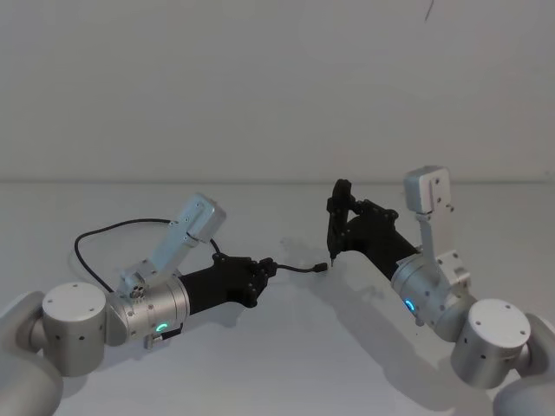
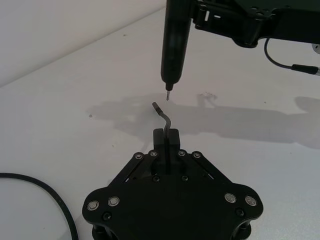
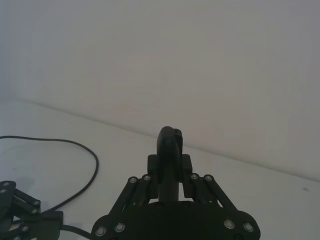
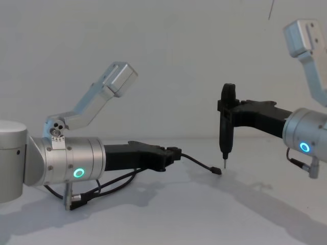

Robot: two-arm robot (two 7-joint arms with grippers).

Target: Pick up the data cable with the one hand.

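The data cable (image 1: 295, 267) is thin and black. My left gripper (image 1: 267, 269) is shut on it just behind one end. That short end sticks out past the fingers, bends and finishes in a small plug (image 4: 217, 172) just above the table; the left wrist view shows the same end (image 2: 161, 111). The remaining cable lies in a loose loop (image 1: 91, 238) behind my left arm. My right gripper (image 1: 340, 221) is shut on an upright black rod with a silver tip (image 4: 225, 127). The rod's tip hangs a little above and beside the plug, apart from it.
The white table (image 1: 286, 364) meets a plain white wall behind it. In the chest view, dark leads (image 4: 102, 190) hang under my left forearm. The right wrist view shows the cable loop (image 3: 87, 150) lying on the table, with my left gripper (image 3: 20, 220) below it.
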